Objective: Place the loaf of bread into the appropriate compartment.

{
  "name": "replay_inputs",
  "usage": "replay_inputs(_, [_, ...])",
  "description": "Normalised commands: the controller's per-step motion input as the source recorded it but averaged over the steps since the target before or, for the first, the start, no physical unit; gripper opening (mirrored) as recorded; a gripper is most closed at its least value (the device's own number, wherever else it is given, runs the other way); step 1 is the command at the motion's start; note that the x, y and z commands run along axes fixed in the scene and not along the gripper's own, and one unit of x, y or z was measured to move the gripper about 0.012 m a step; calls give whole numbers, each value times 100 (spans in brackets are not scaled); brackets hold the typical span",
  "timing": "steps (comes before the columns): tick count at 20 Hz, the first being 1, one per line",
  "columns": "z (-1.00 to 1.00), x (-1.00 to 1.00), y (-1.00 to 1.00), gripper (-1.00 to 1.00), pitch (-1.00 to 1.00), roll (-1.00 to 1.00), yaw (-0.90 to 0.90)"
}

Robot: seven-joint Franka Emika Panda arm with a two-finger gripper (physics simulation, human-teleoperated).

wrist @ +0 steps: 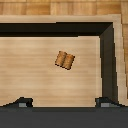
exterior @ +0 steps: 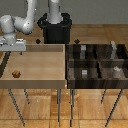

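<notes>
Early stage, grasp not yet made. Loaf of bread (exterior: 16, 74) lying loose on the floor of the light wooden tray (exterior: 50, 50), toward the exterior view's left. Gripper (exterior: 11, 48) above the tray, fingers (wrist: 21, 102) spread wide and empty, well apart from the loaf. Dark compartment box (exterior: 97, 80) on the exterior view's right without bread. Left to do: descent, grasp, carry, release.

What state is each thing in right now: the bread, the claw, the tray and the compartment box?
loaf of bread: lying loose on the tray floor, not gripped.
claw: open, empty, above the tray, clear of the bread.
light wooden tray: holds only the bread.
dark compartment box: beside the tray on the exterior view's right, small grey items inside, no bread yet.
</notes>
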Motion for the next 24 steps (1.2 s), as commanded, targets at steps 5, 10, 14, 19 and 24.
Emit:
replay_inputs(5, [0,80,5,100,0,0,0])
replay_inputs(10, [0,0,0,100,0,0,0])
replay_inputs(14, [-50,25,0,100,0,0,0])
replay_inputs(19, [-60,0,0,100,0,0,0])
replay_inputs(24, [-100,0,0,100,0,0,0])
